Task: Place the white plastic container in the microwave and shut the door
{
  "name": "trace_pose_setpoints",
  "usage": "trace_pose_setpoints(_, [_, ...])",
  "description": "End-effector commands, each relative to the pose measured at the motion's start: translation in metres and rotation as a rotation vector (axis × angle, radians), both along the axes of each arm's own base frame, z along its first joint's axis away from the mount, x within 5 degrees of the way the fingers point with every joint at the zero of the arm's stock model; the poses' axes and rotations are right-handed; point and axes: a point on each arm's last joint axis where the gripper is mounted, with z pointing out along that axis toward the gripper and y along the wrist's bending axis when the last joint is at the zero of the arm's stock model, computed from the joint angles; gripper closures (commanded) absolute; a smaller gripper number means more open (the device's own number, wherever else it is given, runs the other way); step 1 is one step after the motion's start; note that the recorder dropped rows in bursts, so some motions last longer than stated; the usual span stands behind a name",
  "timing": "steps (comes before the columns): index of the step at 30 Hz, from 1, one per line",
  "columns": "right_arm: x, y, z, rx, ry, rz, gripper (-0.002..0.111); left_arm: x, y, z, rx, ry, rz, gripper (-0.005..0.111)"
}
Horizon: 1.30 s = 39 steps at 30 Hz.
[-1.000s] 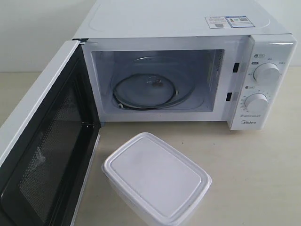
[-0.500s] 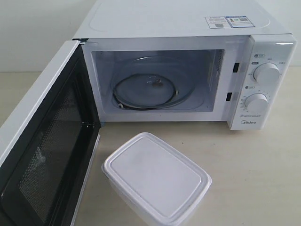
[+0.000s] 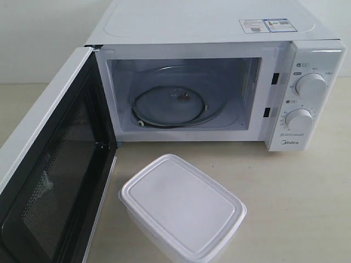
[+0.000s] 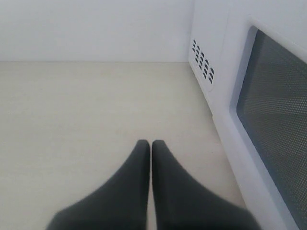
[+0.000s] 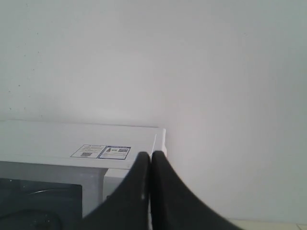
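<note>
**Sitting on the table, the box (image 3: 184, 208) faces an open microwave (image 3: 219, 27)**

Seen from across the room, the white microwave stands at the back of the pale table (image 3: 296, 208). Its door (image 3: 49, 164) is swung wide to the left, with the dark mesh inner face showing. A glass turntable (image 3: 171, 104) lies inside. Two round knobs (image 3: 310, 85) sit on the right panel, and stickers (image 3: 267, 25) are on the top. The white box, lid on, rests on the table just in front of the opening, near the door's lower edge.

From the left wrist, the left gripper (image 4: 151, 143) has its two dark fingers pressed together on nothing. It hangs over bare table beside the door's outer face, with the door's dark window (image 4: 273, 120) and some vent slots (image 4: 203, 60) in view.

From the right wrist, the right gripper (image 5: 150, 155) is likewise pinched tip to tip and empty. It is up level with the microwave's top, with the plain wall (image 5: 216, 72) behind.
</note>
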Motion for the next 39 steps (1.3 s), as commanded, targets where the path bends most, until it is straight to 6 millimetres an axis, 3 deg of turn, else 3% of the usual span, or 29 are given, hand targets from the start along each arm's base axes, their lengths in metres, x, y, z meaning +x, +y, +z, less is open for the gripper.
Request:
trace_pose_setpoints(1, [0.000,0.000,0.005,-0.004,-0.031,-0.006,0.108,0.000,0.000,0.001,-0.002,-0.011,0.001,0.103])
trace_pose_setpoints(13, [0.002,0.000,0.009,0.022,-0.079,0.003,0.108,0.000,0.000,0.001,-0.002,-0.011,0.001,0.103])
trace_pose_setpoints(19, [0.027,-0.001,0.003,0.042,-0.037,0.012,0.108,0.000,0.000,0.001,-0.002,-0.011,0.001,0.103])
trace_pose_setpoints(23, [0.047,0.003,-0.004,-0.037,-0.002,0.040,0.108,-0.001,0.000,0.000,-0.003,-0.005,0.000,0.103])
trace_pose_setpoints(32, [0.087,0.026,-0.044,-0.116,0.174,0.307,0.108,0.000,0.001,0.005,0.033,-0.056,0.004,0.103])
trace_pose_setpoints(39, [0.092,0.034,-0.093,-0.104,0.305,0.411,0.108,0.001,0.001,0.006,0.034,-0.069,0.005,0.103])
